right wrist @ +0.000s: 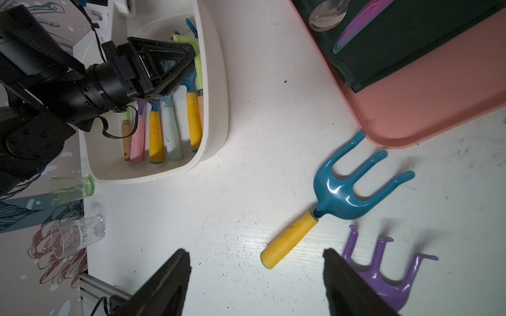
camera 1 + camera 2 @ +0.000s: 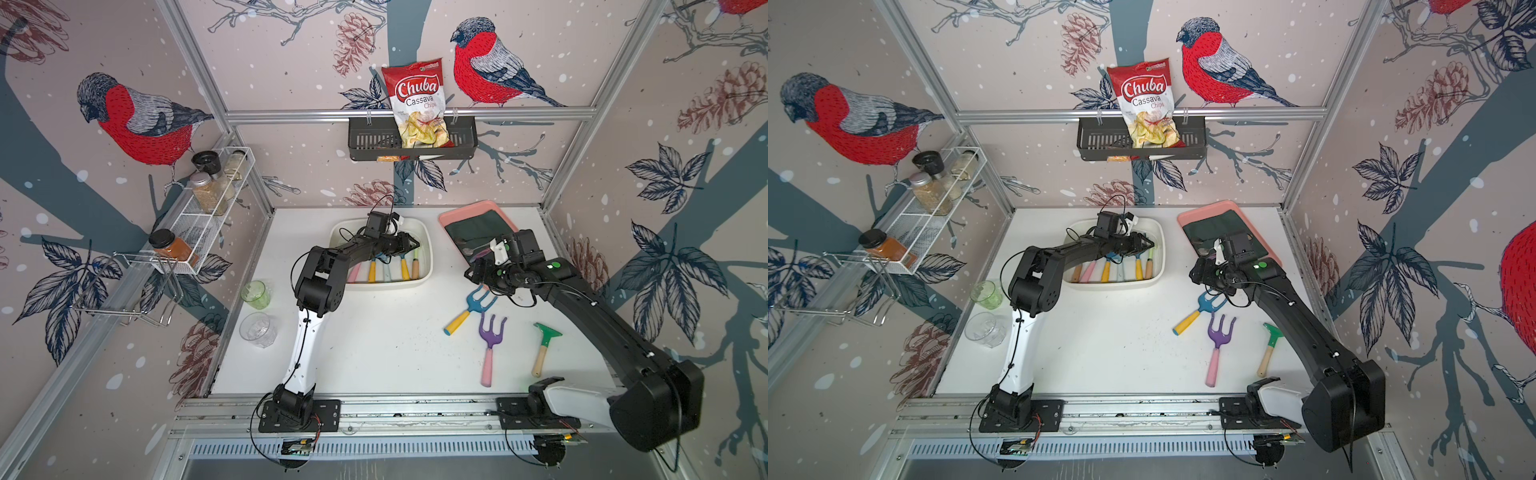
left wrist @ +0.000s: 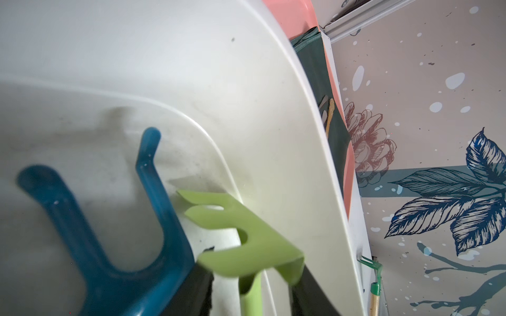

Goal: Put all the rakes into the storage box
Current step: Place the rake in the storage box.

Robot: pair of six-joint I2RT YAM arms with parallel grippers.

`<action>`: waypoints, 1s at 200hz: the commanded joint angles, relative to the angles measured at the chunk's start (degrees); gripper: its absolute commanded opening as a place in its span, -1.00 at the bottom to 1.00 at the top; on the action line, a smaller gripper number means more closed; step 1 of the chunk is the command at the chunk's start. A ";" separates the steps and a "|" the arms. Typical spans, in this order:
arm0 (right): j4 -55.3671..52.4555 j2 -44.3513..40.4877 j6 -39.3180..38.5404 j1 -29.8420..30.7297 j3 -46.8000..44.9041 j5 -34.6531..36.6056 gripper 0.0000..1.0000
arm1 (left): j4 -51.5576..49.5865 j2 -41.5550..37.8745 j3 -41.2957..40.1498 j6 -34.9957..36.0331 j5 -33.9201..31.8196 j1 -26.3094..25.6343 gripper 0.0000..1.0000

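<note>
So, on the left, the left end effector hangs low inside the storage box. Its fingers are spread, one on each side of the light green rake, with a gap to the handle on both sides, so nothing is pinched. That rake sits in the box directly under the fingers. Its handle runs back beneath the wrist and its prongs point ahead toward the box's curved corner. Whether it rests flat I cannot tell. A blue rake head lies just beside it, and more handles lie side by side under the wrist. By my reading this rake is delivered, and the left arm need only lift clear.

Further right, the right end effector hovers over the table, fingers wide apart and empty. Below and just ahead of it lies a blue rake with a yellow handle. The butt of the handle is nearest the gap between the fingers, and the prongs point away toward the pink tray. Its long axis runs slantwise to the line along which the fingers close, so the wrist would probably need a turn before dropping onto the handle. The right arm is plainly the nearer one to it. The box sits well apart, on the opposite side of this end effector from the purple rake, which lies just beside the blue one.
</note>
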 commanded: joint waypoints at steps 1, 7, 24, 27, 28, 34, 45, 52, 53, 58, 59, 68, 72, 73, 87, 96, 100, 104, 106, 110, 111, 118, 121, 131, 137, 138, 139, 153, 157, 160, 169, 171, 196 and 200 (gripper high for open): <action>-0.29 -0.64 0.11 -0.07 -0.45 0.32 0.58 | 0.01 -2.14 -1.01 1.60 -0.43 0.28 0.05; -0.44 -0.77 0.53 -0.10 -0.58 0.62 0.58 | -0.07 -2.57 -1.37 1.63 -0.48 0.29 0.09; -1.07 -0.80 1.87 -0.12 -1.07 2.16 0.59 | -0.11 -4.19 -2.56 1.73 -0.69 0.37 0.16; -1.32 -0.81 2.09 -0.12 -1.06 2.58 0.58 | -0.11 -4.46 -2.82 1.69 -0.72 0.38 0.17; -1.43 -0.75 2.18 -0.11 -1.06 2.73 0.59 | -0.09 -4.57 -2.92 1.62 -0.72 0.33 0.18; -1.94 -0.69 2.72 -0.14 -1.20 3.78 0.59 | 0.01 -5.19 -3.37 1.51 -0.57 0.33 0.19; -3.09 -0.39 4.08 -0.22 -1.71 6.04 0.60 | 0.41 -6.40 -4.09 1.21 -0.46 0.30 0.22; -3.85 -0.16 5.07 -0.36 -2.24 7.41 0.61 | 0.41 -7.15 -4.41 0.99 -0.38 0.29 0.23; -3.93 -0.16 5.12 -0.36 -2.31 7.61 0.61 | 0.39 -7.28 -4.46 1.01 -0.42 0.29 0.23; -4.40 0.04 5.81 -0.41 -2.83 8.58 0.61 | 0.38 -7.85 -4.63 0.90 -0.37 0.29 0.24; -4.55 0.03 5.88 -0.47 -2.96 8.76 0.61 | 0.38 -7.93 -4.66 0.88 -0.37 0.29 0.24; -5.42 0.24 7.16 -0.74 -4.17 10.10 0.61 | 0.11 -8.90 -4.94 0.76 -0.36 0.29 0.25; -5.91 0.35 7.74 -0.79 -4.81 10.70 0.62 | 0.04 -9.36 -5.07 0.64 -0.45 0.29 0.25; -6.01 0.36 7.90 -0.80 -4.96 10.83 0.62 | -0.01 -9.53 -5.10 0.66 -0.45 0.29 0.25; -7.31 0.37 9.88 -0.77 -7.52 12.19 0.62 | -0.59 -11.33 -5.99 0.51 -0.53 0.29 0.25; -7.82 0.37 11.25 -0.67 -9.32 12.37 0.61 | -0.95 -12.66 -6.87 0.73 -0.71 0.21 0.25; -7.91 0.37 11.78 -0.46 -10.19 12.50 0.61 | -1.21 -13.31 -7.27 0.84 -0.80 0.20 0.25; -7.88 0.37 12.41 -0.29 -11.09 12.66 0.61 | -1.41 -13.93 -7.80 1.05 -0.93 0.20 0.26; -7.92 0.23 12.89 -0.10 -11.51 12.71 0.61 | -1.50 -14.33 -8.06 1.10 -0.95 0.20 0.25; -7.83 -0.20 13.60 0.21 -12.40 12.87 0.61 | -1.70 -15.04 -8.65 1.24 -1.08 0.20 0.25; -7.81 -0.31 13.78 0.28 -12.62 12.84 0.60 | -1.72 -15.22 -8.82 1.26 -1.07 0.20 0.25; -7.27 -1.25 15.18 1.31 -14.40 12.81 0.60 | -1.93 -16.53 -10.01 1.46 -1.30 0.20 0.25; -7.11 -1.51 15.53 1.57 -14.88 12.73 0.60 | -1.95 -17.10 -10.48 1.54 -1.45 0.20 0.25; -6.09 -2.54 17.47 3.62 -17.44 12.73 0.60 | -2.01 -19.04 -12.38 1.71 -1.84 0.20 0.26; -5.74 -2.83 18.52 4.75 -18.97 12.53 0.60 | -2.10 -20.20 -13.44 1.64 -2.08 0.20 0.26; -5.62 -2.86 18.66 4.96 -19.25 12.50 0.60 | -2.09 -20.40 -13.63 1.60 -2.15 0.20 0.26; -5.56 -2.87 18.72 5.20 -19.43 12.48 0.60 | -2.09 -20.58 -13.82 1.62 -2.18 0.20 0.26; -4.92 -3.07 21.07 8.06 -22.00 12.11 0.59 | -2.41 -22.99 -16.06 1.55 -2.51 0.20 0.26; -4.71 -3.10 21.75 8.93 -22.53 12.11 0.60 | -2.41 -23.72 -16.61 1.47 -2.58 0.20 0.26; -4.58 -3.14 22.18 9.63 -22.88 12.11 0.59 | -2.39 -24.16 -17.13 1.39 -2.70 0.20 0.26; -4.21 -3.30 23.49 11.26 -23.98 11.87 0.59 | -2.48 -25.48 -18.44 1.20 -2.87 0.20 0.27; -4.03 -3.32 23.70 11.60 -24.24 11.79 0.59 | -2.56 -25.79 -18.72 1.20 -2.91 0.20 0.27; -2.87 -4.00 26.59 14.96 -27.26 11.22 0.57 | -2.87 -28.74 -21.41 1.03 -3.14 0.20 0.27; -2.85 -4.11 27.06 15.42 -27.45 11.38 0.56 | -2.94 -29.17 -21.72 1.03 -3.24 0.20 0.27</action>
